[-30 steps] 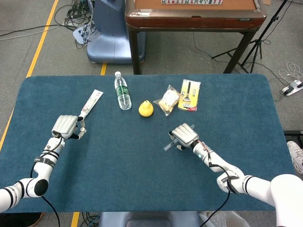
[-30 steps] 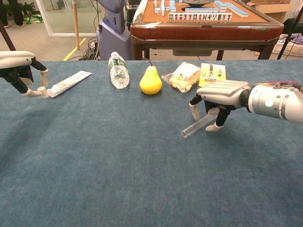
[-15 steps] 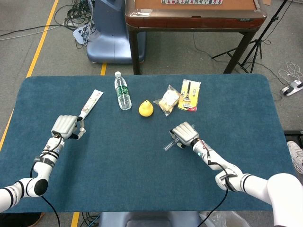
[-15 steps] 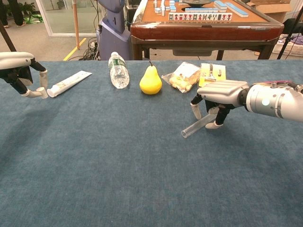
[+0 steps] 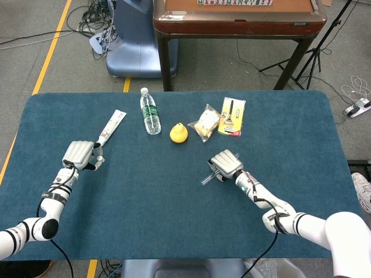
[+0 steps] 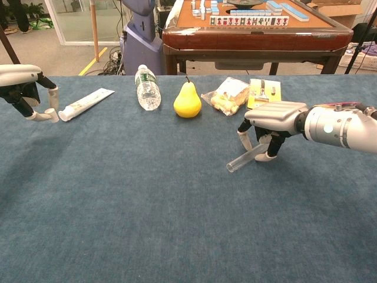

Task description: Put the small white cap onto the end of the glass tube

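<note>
A clear glass tube (image 6: 244, 159) slants down to the left just above the blue table (image 6: 147, 206), its open end pointing left. My right hand (image 6: 275, 118) grips the tube's right end from above; the head view shows the same right hand (image 5: 226, 164) and tube (image 5: 207, 179) right of centre. At the far left, my left hand (image 6: 23, 82) pinches a small white cap (image 6: 49, 111) between thumb and a finger, close to the table. In the head view the left hand (image 5: 81, 155) shows, but the cap is too small to make out. The two hands are far apart.
A white toothpaste tube (image 6: 85, 101) lies just right of the left hand. Along the back stand a lying water bottle (image 6: 147, 87), a yellow pear (image 6: 187, 100), a snack bag (image 6: 227, 94) and a yellow carded tool (image 6: 263, 91). A wooden mahjong table (image 6: 253, 29) stands behind.
The left hand has drawn the cap slightly left, away from the toothpaste tube's end. The right hand and glass tube have barely shifted.
</note>
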Available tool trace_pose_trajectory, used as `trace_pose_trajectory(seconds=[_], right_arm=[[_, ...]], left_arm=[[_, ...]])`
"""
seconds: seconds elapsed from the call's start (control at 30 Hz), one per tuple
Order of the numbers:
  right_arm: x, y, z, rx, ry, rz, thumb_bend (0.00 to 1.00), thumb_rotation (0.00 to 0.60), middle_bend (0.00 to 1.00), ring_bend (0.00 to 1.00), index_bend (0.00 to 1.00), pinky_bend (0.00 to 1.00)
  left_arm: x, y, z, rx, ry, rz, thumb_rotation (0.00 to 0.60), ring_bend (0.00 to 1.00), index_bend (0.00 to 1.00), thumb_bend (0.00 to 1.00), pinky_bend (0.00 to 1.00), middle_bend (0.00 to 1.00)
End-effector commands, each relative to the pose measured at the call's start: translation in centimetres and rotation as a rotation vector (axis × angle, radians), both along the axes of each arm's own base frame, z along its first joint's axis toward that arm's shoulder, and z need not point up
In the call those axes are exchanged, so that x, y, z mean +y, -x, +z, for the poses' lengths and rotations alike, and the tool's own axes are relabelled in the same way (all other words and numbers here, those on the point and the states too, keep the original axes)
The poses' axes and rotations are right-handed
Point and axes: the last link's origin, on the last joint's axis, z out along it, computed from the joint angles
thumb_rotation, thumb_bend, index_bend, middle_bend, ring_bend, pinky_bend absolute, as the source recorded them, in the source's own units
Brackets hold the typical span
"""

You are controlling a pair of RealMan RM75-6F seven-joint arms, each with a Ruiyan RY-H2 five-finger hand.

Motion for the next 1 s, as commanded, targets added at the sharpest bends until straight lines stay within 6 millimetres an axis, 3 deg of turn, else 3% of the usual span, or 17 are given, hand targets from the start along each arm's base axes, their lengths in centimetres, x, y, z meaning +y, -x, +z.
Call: trace_pose_trajectory(seconds=[0.03, 0.3, 0.6, 1.0], right_arm=[[0.0, -0.1, 0.0, -0.007, 0.003, 0.001, 0.37, 0.600, 1.00, 1.00, 0.59, 1.00], [-0.2, -1.4, 1.4, -0.126, 0.040, -0.009, 0.45, 0.600, 1.00, 1.00, 0.77, 1.00], [-0.7, -4.7, 2.7, -0.329, 0.069, -0.043, 0.47, 0.600, 1.00, 1.00, 0.81, 1.00], [-1.6, -8.8, 2.4, -0.570, 0.050, -0.111, 0.49, 0.600, 1.00, 1.00, 0.83, 1.00]], left_arm=[[0.1, -0.1, 0.1, -0.001, -0.003, -0.002, 0.600, 1.00, 0.54, 0.35, 1.00, 1.00], [0.5, -0.8, 1.0, -0.037, -0.017, -0.007, 0.600, 1.00, 0.54, 0.35, 1.00, 1.00], [1.2, -4.3, 3.5, -0.170, -0.035, -0.048, 0.600, 1.00, 0.54, 0.35, 1.00, 1.00], [1.5, -9.4, 5.7, -0.367, -0.091, -0.150, 0.600, 1.00, 0.54, 0.36, 1.00, 1.00]])
